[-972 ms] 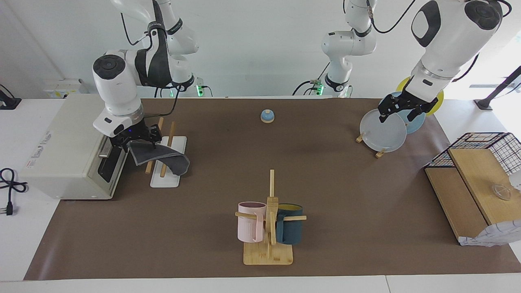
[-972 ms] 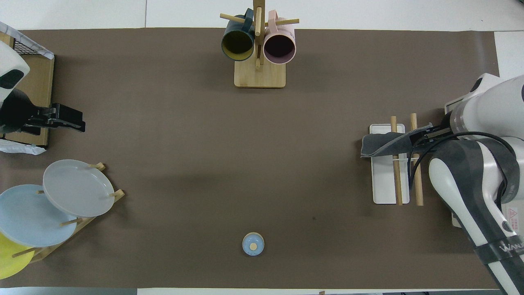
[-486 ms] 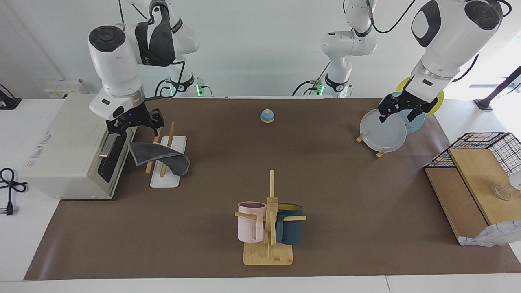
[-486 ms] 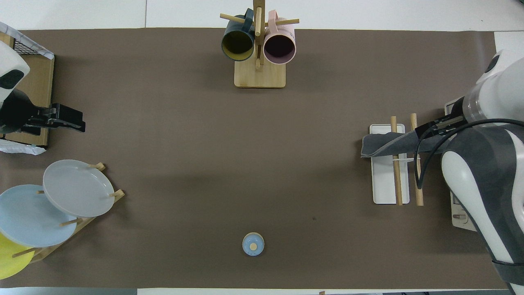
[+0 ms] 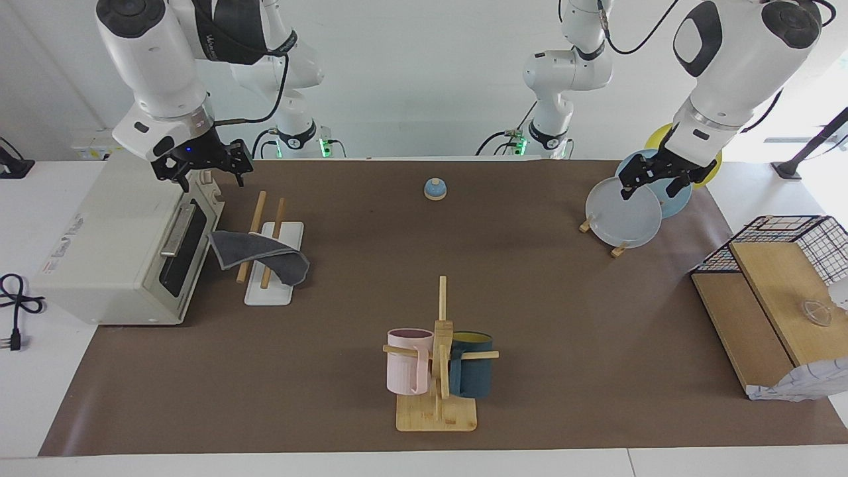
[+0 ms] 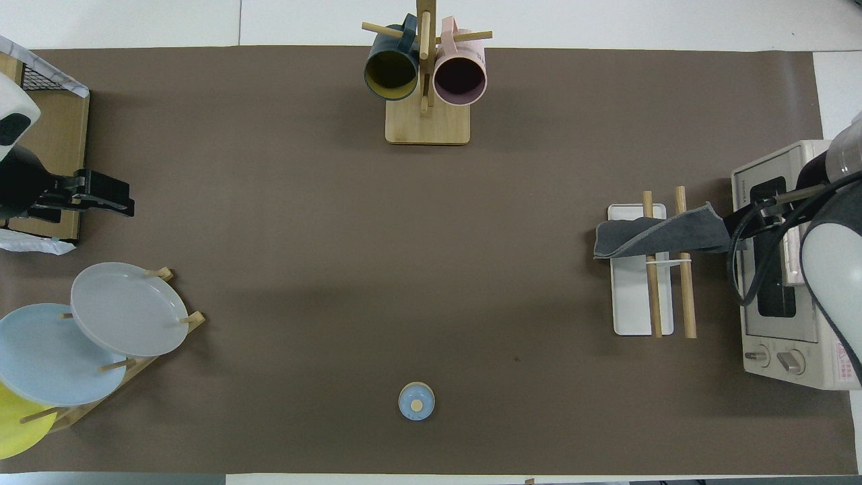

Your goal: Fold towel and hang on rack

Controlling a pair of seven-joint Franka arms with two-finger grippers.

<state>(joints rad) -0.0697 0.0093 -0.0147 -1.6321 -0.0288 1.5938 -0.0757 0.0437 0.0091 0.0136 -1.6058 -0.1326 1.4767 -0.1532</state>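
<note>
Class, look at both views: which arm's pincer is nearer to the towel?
Right. The right pincer is above the toaster oven beside the towel; the left pincer is over the table beside the wooden crate.

Yellow plate (image 6: pixel 13 424) cut by edge

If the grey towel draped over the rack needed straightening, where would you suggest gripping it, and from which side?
Probably the towel's free corner that overhangs the rack beside the toaster oven. It sticks out flat and unsupported, so a gripper coming down from above, on the oven's side, could pinch it without touching the wooden rods.
</note>
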